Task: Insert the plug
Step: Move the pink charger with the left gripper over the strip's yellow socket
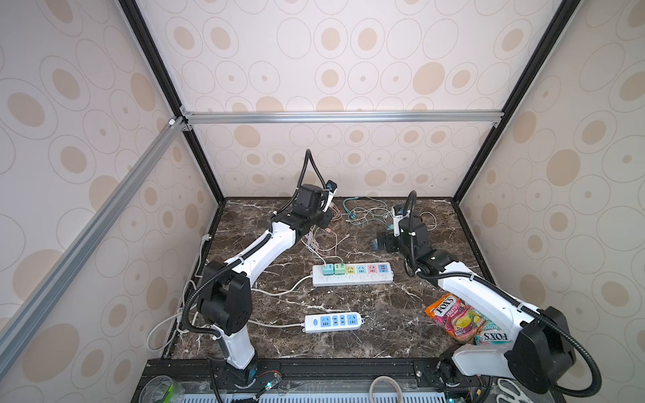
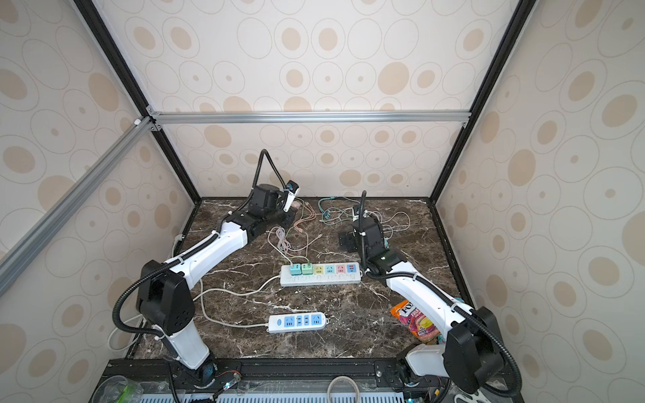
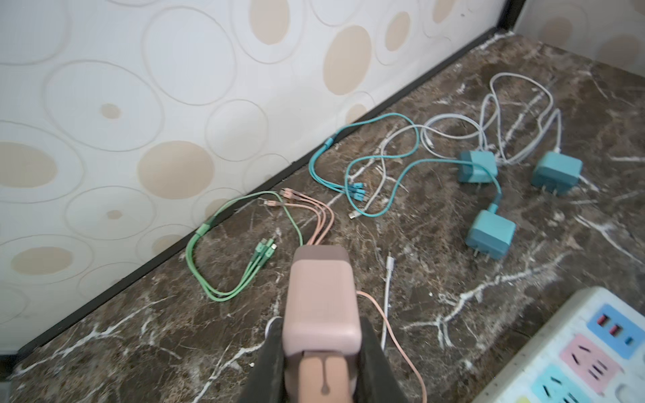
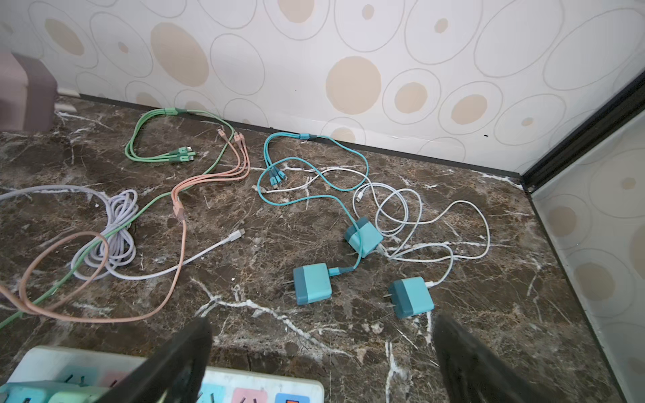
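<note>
On the dark marble tabletop (image 1: 384,335), nearest the viewer and in front of the pastel power strip (image 1: 352,274), lay a smaller blue-and-white strip (image 1: 333,321). A candy bag (image 1: 453,319) sat in front of the pastel strip's right end. The pastel strip had a turquoise plug (image 1: 327,269) and a green plug (image 1: 339,268) seated at its left end, while its pink socket (image 3: 590,363) stood free. Behind the strip's left end, the left jaws were clamped on the pink plug (image 3: 323,307), its pink cable trailing. Behind the strip's right end, the right jaws gaped wide, holding nothing. Farther behind the strip lay three loose teal plugs (image 4: 312,284) among tangled cables (image 4: 303,136) by the back wall.
</note>
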Controlling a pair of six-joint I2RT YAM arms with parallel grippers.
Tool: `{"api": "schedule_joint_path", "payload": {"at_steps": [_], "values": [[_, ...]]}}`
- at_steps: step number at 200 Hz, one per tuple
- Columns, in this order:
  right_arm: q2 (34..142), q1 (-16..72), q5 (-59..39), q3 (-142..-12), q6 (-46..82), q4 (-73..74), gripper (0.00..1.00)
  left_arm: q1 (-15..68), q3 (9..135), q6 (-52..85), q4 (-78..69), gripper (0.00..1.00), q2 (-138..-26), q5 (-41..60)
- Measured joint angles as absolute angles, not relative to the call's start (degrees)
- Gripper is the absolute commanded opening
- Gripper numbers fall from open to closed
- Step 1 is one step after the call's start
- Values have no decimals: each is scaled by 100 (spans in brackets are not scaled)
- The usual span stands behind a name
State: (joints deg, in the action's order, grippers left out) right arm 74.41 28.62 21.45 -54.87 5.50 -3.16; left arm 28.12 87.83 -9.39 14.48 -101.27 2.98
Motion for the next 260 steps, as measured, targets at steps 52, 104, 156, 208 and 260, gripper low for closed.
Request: {"api": "schedule_joint_path", "payload": {"at_steps": [52,104,156,208,260], "values": [[7196,2582,2134,-5153,670,-158,100,3009,9389,-1603,2281,0,-10582,902],[6997,2473,1584,-4821,318,40,100,3465,9924,-2239,3192,0,-10962,1280],[6851,2438,1645,-4781,-69,47,100,3717,10757,-2692,4167,0,-11642,1498],[6254,1944,847,-4257,-128,19,100,4003,10822,-3173,4775,0,-11738,1522],[5524,1905,-163,-3745,-104,-226,100,4174,10827,-3485,5098,0,-11740,1660]]}}
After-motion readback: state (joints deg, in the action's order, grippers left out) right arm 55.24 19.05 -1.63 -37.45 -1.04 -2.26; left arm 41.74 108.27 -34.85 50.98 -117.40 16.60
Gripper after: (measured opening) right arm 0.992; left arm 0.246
